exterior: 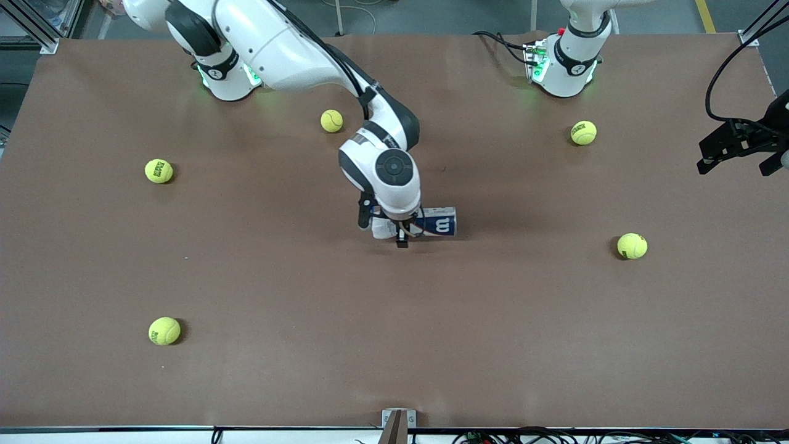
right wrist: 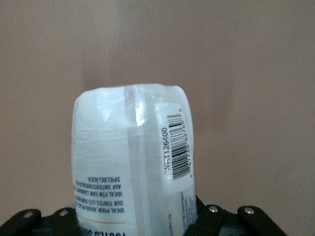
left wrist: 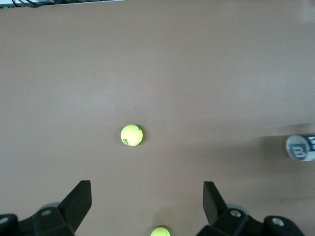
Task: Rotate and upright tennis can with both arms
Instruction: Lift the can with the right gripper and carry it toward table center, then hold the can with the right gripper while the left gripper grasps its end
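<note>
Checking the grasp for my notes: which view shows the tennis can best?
The right wrist view: the tennis can fills it, label and barcode readable, between the right gripper's fingers. The front view shows it lying on its side, partly hidden by that arm. The left wrist view catches only one end at the edge.

Bright, even overhead light; soft shadows, sharp focus.

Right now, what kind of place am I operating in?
Probably a robotics lab test bench: a brown-covered table with aluminium framing at its corner, cables along its edge, scattered tennis balls, and the right gripper at the lying tennis can. The left gripper waits open.
</note>
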`<control>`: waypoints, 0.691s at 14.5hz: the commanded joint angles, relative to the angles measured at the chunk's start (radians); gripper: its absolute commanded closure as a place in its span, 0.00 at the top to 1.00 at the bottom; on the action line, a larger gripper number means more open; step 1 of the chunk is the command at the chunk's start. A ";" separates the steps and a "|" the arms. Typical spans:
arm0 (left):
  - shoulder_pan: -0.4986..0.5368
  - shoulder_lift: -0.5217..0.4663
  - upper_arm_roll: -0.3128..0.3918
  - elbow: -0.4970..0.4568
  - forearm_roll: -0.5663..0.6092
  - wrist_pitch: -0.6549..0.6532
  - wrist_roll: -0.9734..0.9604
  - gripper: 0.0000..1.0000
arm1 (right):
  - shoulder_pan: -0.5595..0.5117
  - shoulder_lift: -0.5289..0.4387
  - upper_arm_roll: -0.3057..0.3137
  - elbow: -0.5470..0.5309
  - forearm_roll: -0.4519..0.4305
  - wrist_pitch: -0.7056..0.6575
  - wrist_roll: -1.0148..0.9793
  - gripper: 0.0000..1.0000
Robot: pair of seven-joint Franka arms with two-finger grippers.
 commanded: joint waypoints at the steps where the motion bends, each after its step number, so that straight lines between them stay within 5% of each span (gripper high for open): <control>1: 0.003 0.007 -0.005 0.013 0.026 -0.004 -0.002 1.00 | 0.064 0.089 -0.057 0.130 -0.017 -0.010 0.033 0.60; 7: 0.044 0.030 -0.008 0.005 0.043 -0.006 -0.010 1.00 | 0.101 0.118 -0.070 0.133 -0.041 0.010 0.033 0.60; 10: 0.041 0.032 -0.012 0.005 0.043 -0.014 -0.020 1.00 | 0.113 0.124 -0.070 0.133 -0.044 0.026 0.033 0.73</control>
